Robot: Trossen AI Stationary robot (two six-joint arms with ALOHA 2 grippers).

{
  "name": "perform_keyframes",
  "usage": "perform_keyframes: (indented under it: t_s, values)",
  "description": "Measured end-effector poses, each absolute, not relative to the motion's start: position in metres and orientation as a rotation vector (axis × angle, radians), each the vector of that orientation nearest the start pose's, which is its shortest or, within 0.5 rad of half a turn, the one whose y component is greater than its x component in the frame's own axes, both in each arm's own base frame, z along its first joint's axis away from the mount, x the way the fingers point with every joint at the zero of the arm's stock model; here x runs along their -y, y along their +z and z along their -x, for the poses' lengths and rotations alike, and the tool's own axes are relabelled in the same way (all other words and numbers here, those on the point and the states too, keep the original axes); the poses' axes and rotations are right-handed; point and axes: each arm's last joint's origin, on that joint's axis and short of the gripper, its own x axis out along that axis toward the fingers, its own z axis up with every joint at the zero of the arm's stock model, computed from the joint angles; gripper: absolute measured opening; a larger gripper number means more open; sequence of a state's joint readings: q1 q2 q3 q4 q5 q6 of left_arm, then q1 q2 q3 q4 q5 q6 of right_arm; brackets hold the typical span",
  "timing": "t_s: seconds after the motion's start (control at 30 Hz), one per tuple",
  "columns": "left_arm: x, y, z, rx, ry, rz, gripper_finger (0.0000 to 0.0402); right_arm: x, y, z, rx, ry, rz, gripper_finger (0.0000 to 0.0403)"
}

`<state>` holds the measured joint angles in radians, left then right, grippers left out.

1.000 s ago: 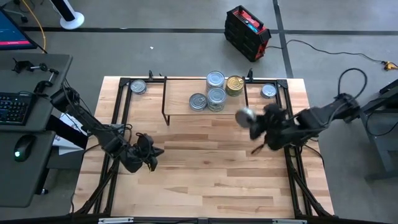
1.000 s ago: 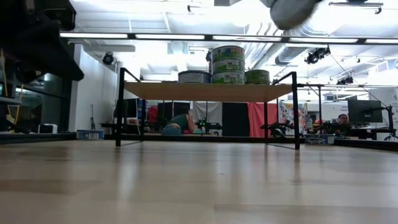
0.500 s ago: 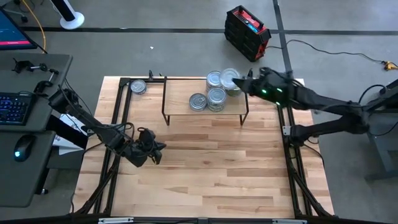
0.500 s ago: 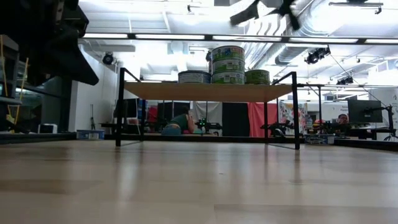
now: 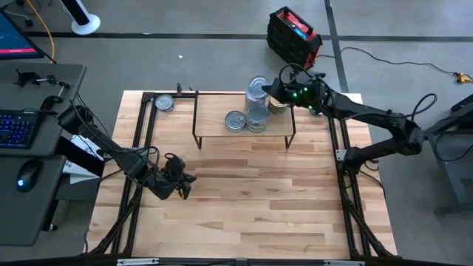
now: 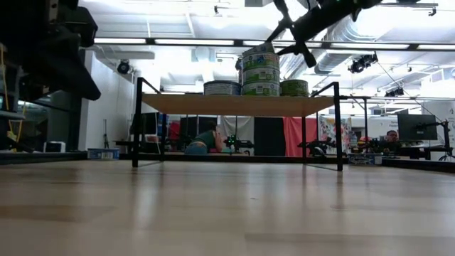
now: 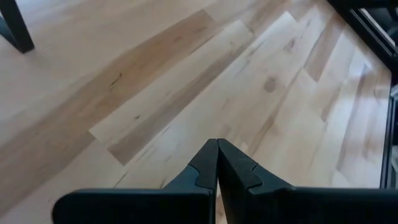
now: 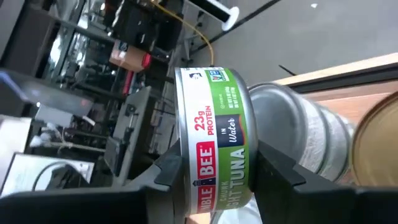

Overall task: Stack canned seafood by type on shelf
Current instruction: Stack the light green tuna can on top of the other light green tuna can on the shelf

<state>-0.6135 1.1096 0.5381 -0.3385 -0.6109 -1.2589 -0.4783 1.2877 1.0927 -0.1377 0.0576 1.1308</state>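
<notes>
Wooden tabletop (image 5: pixel 244 192) lies bare at the near side, and over its left part the left gripper (image 5: pixel 181 182) is parked low with its two fingers pressed together on nothing, as the left wrist view shows; it can be left where it is. Farther back stands the shelf (image 5: pixel 214 122), a light board on black wire legs, and on it the tins are gathered toward its right end: a single silver tin (image 5: pixel 235 120) lies at the front, a stack of tins (image 6: pixel 260 73) rises beside it, and a gold tin (image 5: pixel 278 106) sits just behind, partly hidden by the arm. At the far side, the right gripper (image 5: pixel 272 87) is reached over the shelf with a green-labelled tuna tin (image 8: pixel 214 146) clamped between its fingers by its two flat ends, so that the tin is held nearly flat, near the top of the stack. In the low view the carried tin cannot be made out clearly, so it cannot be told whether it touches the stack. The step in hand is judged to be the setting of this tin on the like tins. It would be done well if the tin were first levelled, centred over the top lid, lowered until it rests, and only then released with a small opening, so that the gold tin alongside is not knocked. Two more tins (image 5: pixel 164 103) wait off the shelf at the back.
</notes>
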Motion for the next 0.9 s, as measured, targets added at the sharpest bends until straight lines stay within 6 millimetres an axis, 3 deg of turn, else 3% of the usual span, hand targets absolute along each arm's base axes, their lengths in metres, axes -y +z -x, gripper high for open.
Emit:
perform_keyframes:
  t_s: [0.53,0.9]
  values:
    - [0.101,0.185,-0.170,-0.613,0.434,0.668,0.0001,0.145,0.322,-0.268,0.025,-0.702,-1.286,0.0119]
    - [0.101,0.185,-0.170,-0.613,0.434,0.668,0.0001,0.145,0.322,-0.267,0.014,-0.724,-1.244,0.0121]
